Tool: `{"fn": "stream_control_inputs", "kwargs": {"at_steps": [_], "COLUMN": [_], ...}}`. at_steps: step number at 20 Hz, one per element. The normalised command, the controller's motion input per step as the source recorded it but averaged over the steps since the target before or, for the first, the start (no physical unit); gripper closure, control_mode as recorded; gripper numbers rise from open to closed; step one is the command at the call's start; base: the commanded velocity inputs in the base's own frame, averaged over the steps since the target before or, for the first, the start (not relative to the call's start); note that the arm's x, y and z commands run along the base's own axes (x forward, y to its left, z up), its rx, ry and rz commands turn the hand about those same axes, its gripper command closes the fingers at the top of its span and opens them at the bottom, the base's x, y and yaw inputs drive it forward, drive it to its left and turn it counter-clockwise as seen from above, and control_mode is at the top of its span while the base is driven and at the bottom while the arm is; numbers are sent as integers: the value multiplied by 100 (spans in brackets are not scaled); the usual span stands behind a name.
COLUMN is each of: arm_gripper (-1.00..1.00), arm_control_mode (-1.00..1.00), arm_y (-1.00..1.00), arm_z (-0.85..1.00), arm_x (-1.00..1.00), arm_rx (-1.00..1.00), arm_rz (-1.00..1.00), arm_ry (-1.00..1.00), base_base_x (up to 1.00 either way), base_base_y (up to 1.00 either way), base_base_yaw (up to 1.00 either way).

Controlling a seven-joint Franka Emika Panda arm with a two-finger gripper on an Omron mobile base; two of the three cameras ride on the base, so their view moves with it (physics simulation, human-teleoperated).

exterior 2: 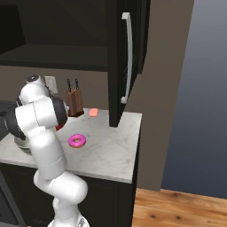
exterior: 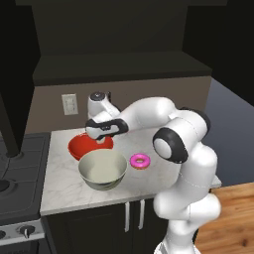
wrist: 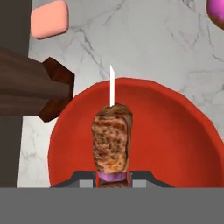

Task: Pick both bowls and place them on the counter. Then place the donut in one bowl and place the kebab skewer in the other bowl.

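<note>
The gripper (wrist: 113,180) is closed on the kebab skewer (wrist: 111,139), and its two dark fingertips press the lower end of the meat from both sides in the hand view. The skewer points away from the hand, with a brown-orange meat chunk, a purple piece at the fingers and a thin white stick tip above. It hangs over the inside of the red bowl (wrist: 175,144), but from this angle I cannot tell if the meat touches the bowl floor or is a little above it. In the left base view the gripper (exterior: 101,140) is over the red bowl (exterior: 79,147), which stands on the counter (exterior: 59,186) toward the back wall. The cream-grey bowl (exterior: 102,169) stands just in front of the red one, near the front edge of the counter, and it looks as if their rims are touching or nearly so. The donut (exterior: 140,160) with pink icing lies flat on the marble just beside the cream-grey bowl, on its right, and it is in neither bowl. In the right base view the donut (exterior 2: 77,141) is seen on the counter (exterior 2: 111,150), with a wooden knife block (exterior 2: 74,103) and a small pink sponge (exterior 2: 93,112) behind it near the wall. A dark stove top (exterior: 20,183) is beside the counter on the left.
</note>
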Motion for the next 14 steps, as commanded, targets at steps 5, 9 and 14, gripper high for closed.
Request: {"fn": "stream_control_inputs", "kwargs": {"at_steps": [5,9,14], "arm_gripper": [100,100,100], "arm_control_mode": [-100,-100,-100], "arm_y": [15,15,19], "arm_z": [-18,-19,-21], "arm_x": [9,18,19], "arm_rx": [0,0,0], "arm_rz": [-3,-4,-5], "arm_ry": [0,3,7], "base_base_x": [0,0,0], "base_base_y": [0,0,0], "base_base_yaw": [0,0,0]}}
